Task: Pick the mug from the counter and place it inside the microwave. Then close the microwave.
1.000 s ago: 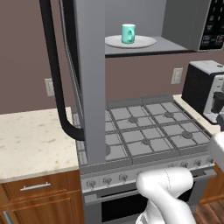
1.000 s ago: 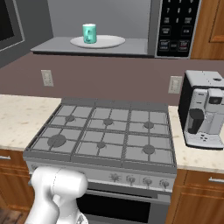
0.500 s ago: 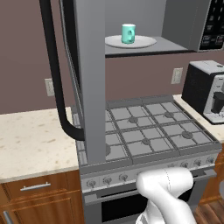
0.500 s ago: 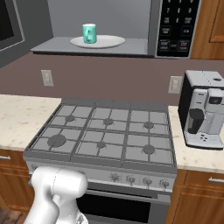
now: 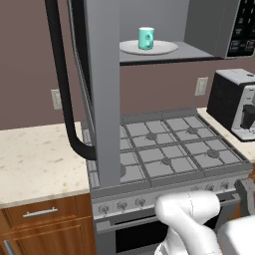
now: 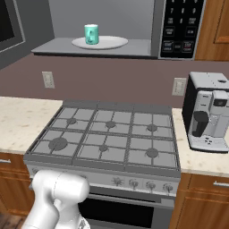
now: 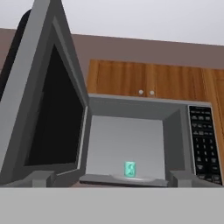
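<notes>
One small teal ceramic mug [image 5: 146,38] upright on white round plate [image 5: 167,48] inside large grey microwave [image 7: 135,144], unchanged over the last second; door [image 5: 102,89] wide open, closing outstanding; end effector spread, empty.

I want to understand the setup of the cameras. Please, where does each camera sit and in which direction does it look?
Left base view: behind the arm, left; faces the grey gas stovetop and open grey microwave; white arm at lower right.
Right base view: behind, right; same stovetop, grey-black coffee machine; arm lower left.
Hand view: low, looking up into the microwave past its open dark-window door; finger tips unclear.
All three share the small teal mug on the white round plate.
</notes>
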